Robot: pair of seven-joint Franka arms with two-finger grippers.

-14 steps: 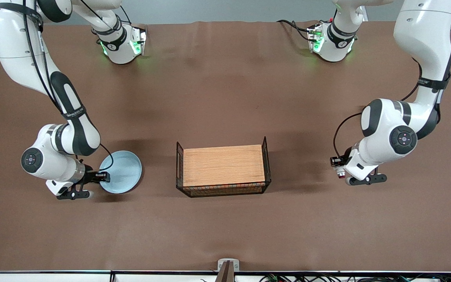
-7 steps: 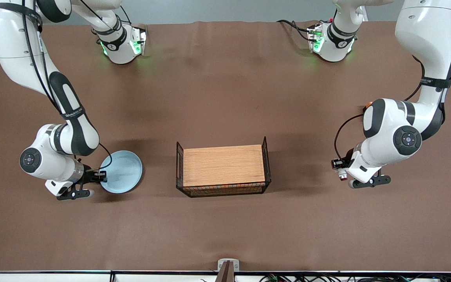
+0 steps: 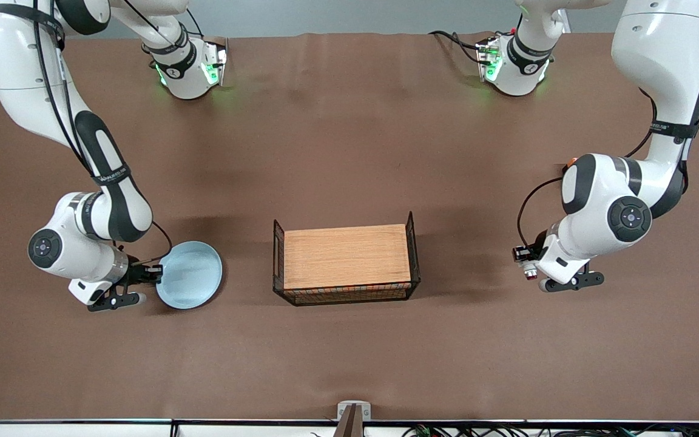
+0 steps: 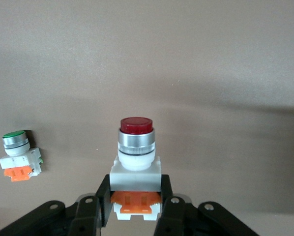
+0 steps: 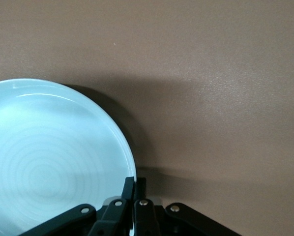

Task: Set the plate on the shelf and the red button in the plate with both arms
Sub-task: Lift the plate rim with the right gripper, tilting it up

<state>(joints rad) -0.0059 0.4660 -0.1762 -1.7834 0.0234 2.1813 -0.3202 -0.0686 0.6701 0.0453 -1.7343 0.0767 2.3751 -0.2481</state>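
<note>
Here both arms have their loads and neither load is placed yet. The right hand (image 3: pixel 156 276) is clamped narrow on the rim of the plate (image 3: pixel 192 274), at the edge that faces the right arm's end of the table (image 3: pixel 349 139); in the right wrist view the fingers (image 5: pixel 129 191) pinch that rim between them. The plate seems tilted, and I cannot tell whether its other edge touches the table. It sits beside the wooden tray (image 3: pixel 346 257), toward the right arm's end, apart from the tray's wire side.

The left hand (image 3: pixel 525 261) is shut on the red button (image 3: pixel 530 271), gripping its white-and-orange body so the red cap (image 4: pixel 135 125) points away from the wrist. It hangs over bare table toward the left arm's end, well apart from the tray. A second button block with a green cap (image 4: pixel 18 155) shows in the left wrist view only.

The step in hand is, I judge, closing the right hand's grip on the plate. The next move calls for lifting the plate clear of the wire side and setting it flat on the wood, then bringing the button in without the two arms crowding each other over the tray.
</note>
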